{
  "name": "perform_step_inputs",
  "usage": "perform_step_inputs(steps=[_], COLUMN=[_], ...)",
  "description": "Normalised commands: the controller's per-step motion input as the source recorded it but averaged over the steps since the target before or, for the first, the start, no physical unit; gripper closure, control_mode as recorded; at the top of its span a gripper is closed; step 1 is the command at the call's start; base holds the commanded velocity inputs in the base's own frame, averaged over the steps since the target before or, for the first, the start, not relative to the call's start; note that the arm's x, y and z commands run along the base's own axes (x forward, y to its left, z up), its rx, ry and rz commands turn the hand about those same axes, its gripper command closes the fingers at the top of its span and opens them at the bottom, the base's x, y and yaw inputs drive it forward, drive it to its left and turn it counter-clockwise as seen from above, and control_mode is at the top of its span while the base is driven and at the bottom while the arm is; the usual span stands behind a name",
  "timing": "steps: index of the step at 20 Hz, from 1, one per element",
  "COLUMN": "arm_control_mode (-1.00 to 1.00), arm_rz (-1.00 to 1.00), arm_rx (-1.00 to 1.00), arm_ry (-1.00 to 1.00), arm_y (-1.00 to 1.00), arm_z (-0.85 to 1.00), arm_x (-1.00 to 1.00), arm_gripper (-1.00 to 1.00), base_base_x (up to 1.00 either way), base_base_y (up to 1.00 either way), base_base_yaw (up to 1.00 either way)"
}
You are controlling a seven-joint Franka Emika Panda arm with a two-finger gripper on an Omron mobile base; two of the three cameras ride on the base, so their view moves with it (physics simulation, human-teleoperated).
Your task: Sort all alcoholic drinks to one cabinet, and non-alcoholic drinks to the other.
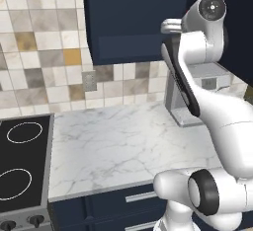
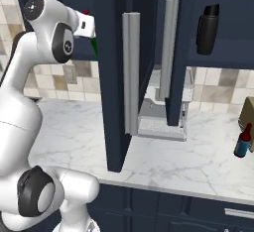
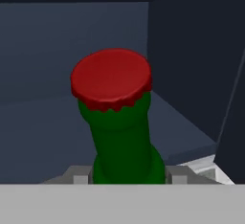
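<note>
Gripper [image 3: 128, 176] jaws sit closed on the neck of the green bottle [image 3: 122, 141], whose red cap [image 3: 111, 78] stands just ahead of the fingers in the hand view. Around the bottle lie the dark navy walls of the narrower cabinet [image 3: 43, 50], with a back wall ahead, a side wall close on the right and the shelf floor below, so free room is tight to the right and wider to the left. From the right base view, the arm reaches into that cabinet beside a tall open door [image 2: 116, 72] with a long silver handle [image 2: 131, 72]. The black flask [image 2: 207, 29] stands on the wide cabinet's shelf. The red-topped dark blue bottle [image 2: 243, 143] stands on the table [image 2: 198, 161] near its right end, well apart from the arm.
</note>
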Motion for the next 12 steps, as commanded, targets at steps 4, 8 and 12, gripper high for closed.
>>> perform_step_inputs(steps=[4,8,12], arm_control_mode=[-1.0,-1.0,-1.0], arm_rz=[0.0,0.0,0.0], arm_rx=[-0.01,-0.01,-0.02], arm_ry=[0.06,0.05,0.03], arm_y=[-0.08,-0.07,-0.05], arm_z=[0.0,0.0,0.0], arm_x=[0.58,0.44,0.42], arm_gripper=[1.0,1.0,1.0], base_base_x=[0.0,0.0,0.0], base_base_y=[0.0,0.0,0.0], base_base_yaw=[0.0,0.0,0.0])
